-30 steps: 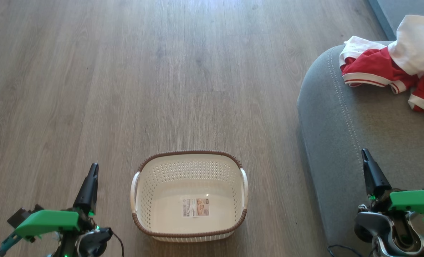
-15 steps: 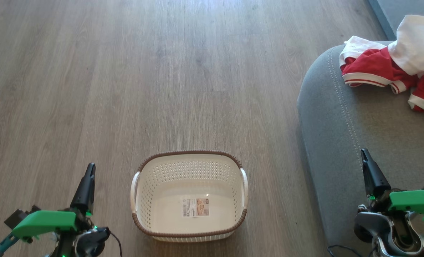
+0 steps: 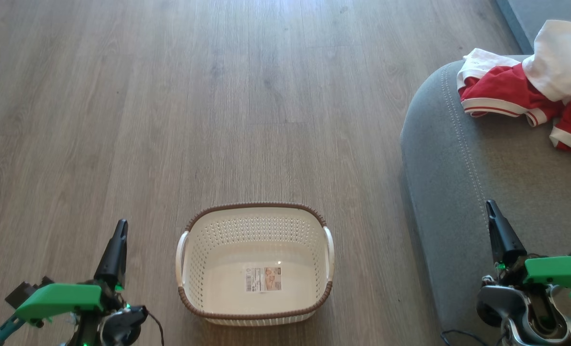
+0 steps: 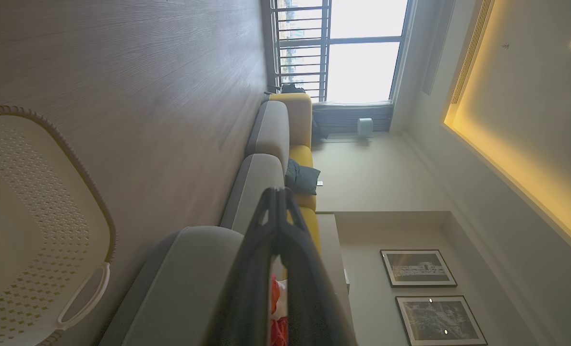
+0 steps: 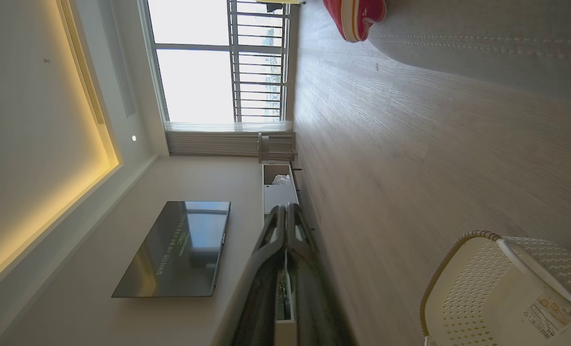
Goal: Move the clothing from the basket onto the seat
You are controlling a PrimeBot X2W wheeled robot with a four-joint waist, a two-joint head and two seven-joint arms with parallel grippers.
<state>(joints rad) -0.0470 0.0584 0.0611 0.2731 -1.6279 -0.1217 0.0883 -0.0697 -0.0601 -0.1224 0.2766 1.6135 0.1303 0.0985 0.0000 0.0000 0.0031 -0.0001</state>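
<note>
Left gripper (image 3: pixel 121 227): fingers (image 4: pixel 251 269) pressed together at the tips, holding nothing, pointing forward above the wooden floor (image 3: pixel 170 96). Just to its right, apart from it, the basket (image 3: pixel 256 226) stands upright on the floor, its bare bottom carrying a paper label (image 3: pixel 263 279). Right gripper (image 3: pixel 492 209): likewise closed on nothing, poised over the near part of the seat (image 3: pixel 458 158), with the basket well to its left. Ahead of this gripper and slightly to its right, well apart from it, the clothing (image 3: pixel 506 91) lies crumpled on the seat, red fabric with white bands and white lining showing.
</note>
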